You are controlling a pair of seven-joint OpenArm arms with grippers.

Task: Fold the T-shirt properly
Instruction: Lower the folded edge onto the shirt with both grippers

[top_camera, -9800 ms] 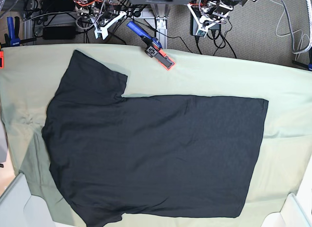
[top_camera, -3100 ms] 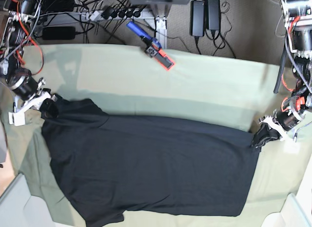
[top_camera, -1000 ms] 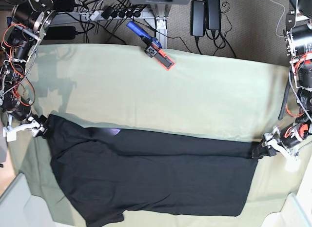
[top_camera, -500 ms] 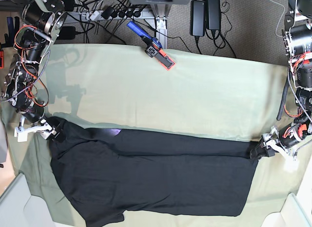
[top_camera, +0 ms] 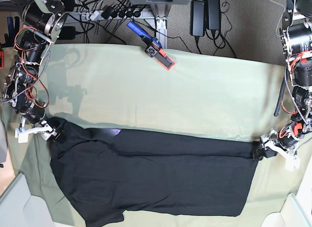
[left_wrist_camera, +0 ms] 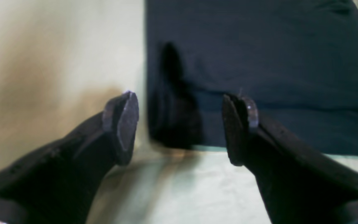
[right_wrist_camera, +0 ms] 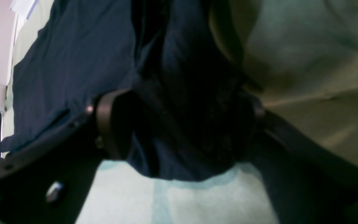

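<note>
I see the pale green cloth (top_camera: pixel 195 90) covering the whole table, with a wide bare stretch across its far half and only narrow strips free at the near edge. The T-shirt (top_camera: pixel 156 178) lies on the near half, black and plain side up, its far portion folded toward me so a long folded edge runs left to right across the middle; a small purple patch shows at that edge near the left. Its right hem stops short of the table's right side, leaving a free band of cloth there. At the far edge a blue-and-orange clamp (top_camera: pixel 152 46) sits well apart from the shirt. My left gripper (left_wrist_camera: pixel 179 124) is a little above the table at the shirt's far right corner, jaws part open, the bunched corner lying loose between them without touching either finger. My right gripper (right_wrist_camera: pixel 179 124) is at the far left corner, jaws apart, with dark fabric heaped between them; I cannot tell whether it presses the fingers.
</note>
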